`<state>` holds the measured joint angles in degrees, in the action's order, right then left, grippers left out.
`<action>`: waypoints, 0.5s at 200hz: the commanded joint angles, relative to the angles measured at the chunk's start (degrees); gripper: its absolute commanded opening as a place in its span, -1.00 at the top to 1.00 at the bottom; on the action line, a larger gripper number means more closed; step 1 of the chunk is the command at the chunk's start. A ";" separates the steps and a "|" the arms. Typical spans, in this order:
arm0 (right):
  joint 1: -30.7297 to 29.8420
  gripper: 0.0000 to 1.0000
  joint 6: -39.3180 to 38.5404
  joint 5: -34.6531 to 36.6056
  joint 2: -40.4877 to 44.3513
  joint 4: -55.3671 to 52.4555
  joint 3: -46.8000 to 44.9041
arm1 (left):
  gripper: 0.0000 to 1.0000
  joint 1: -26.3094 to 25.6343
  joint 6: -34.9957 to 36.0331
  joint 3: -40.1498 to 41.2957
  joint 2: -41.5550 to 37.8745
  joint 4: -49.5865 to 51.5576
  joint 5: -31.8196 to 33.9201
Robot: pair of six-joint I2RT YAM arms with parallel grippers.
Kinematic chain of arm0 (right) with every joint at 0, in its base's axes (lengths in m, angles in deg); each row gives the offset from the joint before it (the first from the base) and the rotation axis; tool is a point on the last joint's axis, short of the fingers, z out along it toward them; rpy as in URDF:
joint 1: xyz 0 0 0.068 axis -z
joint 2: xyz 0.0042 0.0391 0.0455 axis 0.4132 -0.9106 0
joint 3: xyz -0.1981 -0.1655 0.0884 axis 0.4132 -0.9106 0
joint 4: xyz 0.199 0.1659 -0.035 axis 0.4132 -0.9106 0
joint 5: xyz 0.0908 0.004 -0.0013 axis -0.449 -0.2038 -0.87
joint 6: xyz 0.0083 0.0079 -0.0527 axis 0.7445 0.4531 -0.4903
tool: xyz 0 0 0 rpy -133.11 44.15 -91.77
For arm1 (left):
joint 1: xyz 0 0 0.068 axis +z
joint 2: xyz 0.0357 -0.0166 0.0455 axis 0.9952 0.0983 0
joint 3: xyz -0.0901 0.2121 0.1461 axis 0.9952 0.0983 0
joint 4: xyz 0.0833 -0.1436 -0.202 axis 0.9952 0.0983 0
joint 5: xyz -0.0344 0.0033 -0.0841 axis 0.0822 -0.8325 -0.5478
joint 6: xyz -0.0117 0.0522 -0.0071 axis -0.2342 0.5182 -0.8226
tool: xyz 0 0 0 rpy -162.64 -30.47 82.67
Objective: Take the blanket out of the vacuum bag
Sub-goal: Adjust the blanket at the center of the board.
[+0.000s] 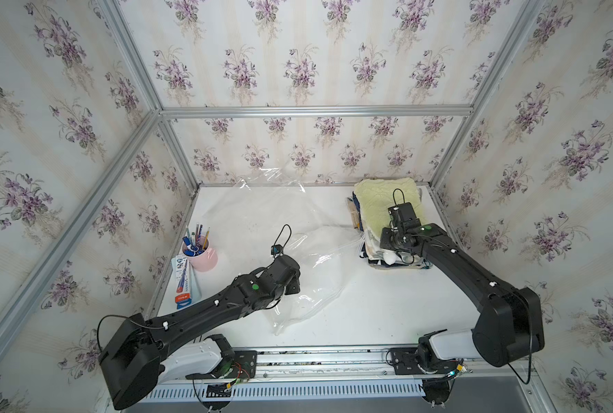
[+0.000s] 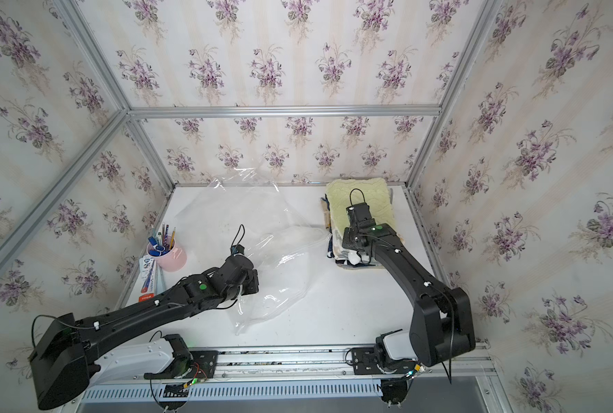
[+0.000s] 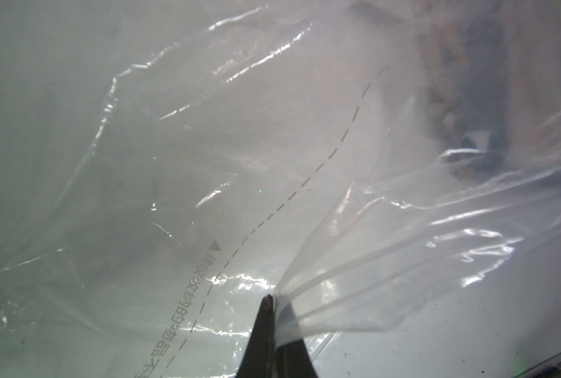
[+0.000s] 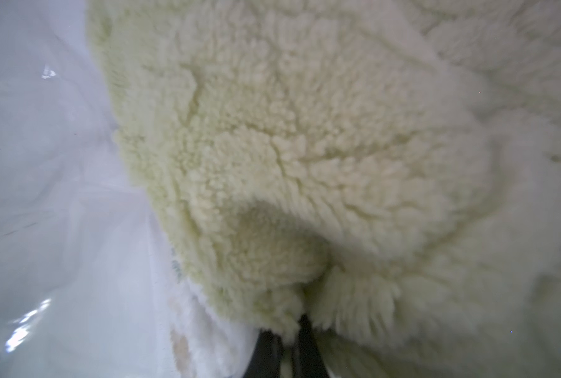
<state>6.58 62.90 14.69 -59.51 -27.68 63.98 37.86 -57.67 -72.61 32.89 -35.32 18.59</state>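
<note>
right gripper (image 4: 289, 324) was pressed shut on a tuft of the pale yellow fleece blanket (image 4: 305, 147), topmost on the folded stack (image 1: 371, 250) beneath it. left gripper (image 3: 271, 299) pinched an edge of the vacuum bag (image 3: 387, 255). extraction looked nearly done; next, draw blanket and bag apart.

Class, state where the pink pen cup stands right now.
In both top views the pink pen cup stands at the left edge of the table, beside a flat printed box, left of the vacuum bag.
</note>
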 commanded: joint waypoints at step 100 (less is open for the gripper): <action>-0.02 0.38 2.57 -27.90 3.75 -2.90 3.01 | 0.89 0.00 1.15 -0.39 -0.02 0.23 0.08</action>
<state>6.65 65.06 -4.65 -55.23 -29.43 68.33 37.90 -57.03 -72.83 32.95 -35.34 18.51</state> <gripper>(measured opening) 0.113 0.062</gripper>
